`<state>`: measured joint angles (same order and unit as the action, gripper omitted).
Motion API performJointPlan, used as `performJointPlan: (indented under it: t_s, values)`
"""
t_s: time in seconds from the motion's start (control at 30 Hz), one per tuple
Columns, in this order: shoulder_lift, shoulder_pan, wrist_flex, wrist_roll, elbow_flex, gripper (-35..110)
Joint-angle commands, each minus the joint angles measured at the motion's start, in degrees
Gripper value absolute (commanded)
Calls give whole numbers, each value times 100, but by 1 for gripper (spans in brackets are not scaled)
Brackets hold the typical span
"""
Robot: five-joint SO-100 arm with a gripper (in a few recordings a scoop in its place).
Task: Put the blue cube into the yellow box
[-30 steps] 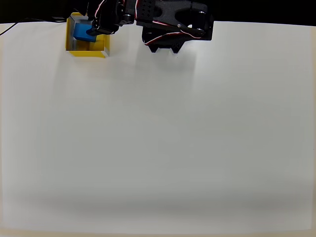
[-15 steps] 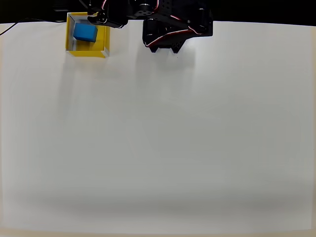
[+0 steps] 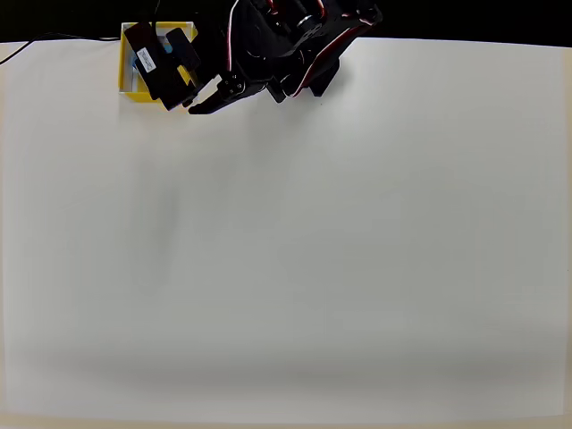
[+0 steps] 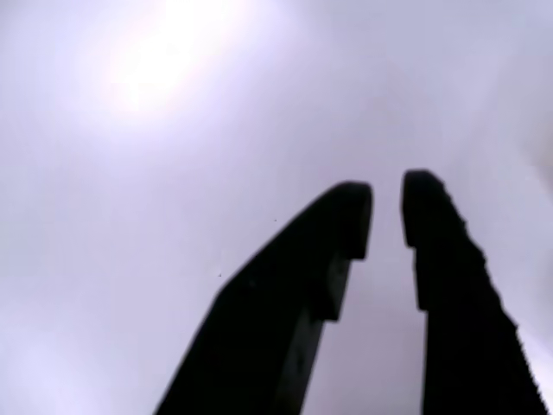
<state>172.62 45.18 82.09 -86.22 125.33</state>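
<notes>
Overhead view: the white table [image 3: 286,250] carries the yellow box [image 3: 130,85] at its far edge, toward 11 o'clock in the picture. The black arm [image 3: 286,45] enters from 12 o'clock and reaches left; its wrist block lies over the box and hides most of the interior. A small sliver of the blue cube [image 3: 143,60] shows inside the box, at the box's 9 o'clock side, just beside the wrist block. The gripper [image 3: 210,96] sits just past the box's near wall, at about 5 o'clock from it, above bare table.

Wrist view: two dark fingers [image 4: 346,233] rise from the bottom edge against blank, pale, overexposed surface. A narrow gap separates the tips; nothing lies between them. The claw stands nearly closed, empty.
</notes>
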Motion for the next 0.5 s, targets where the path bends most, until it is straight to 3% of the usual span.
performJointPlan:
  t_s: [0.0,0.47]
  values:
    - [483,-879,-369,-44,606,0]
    - [1591,-3129,-861,176,3498,0]
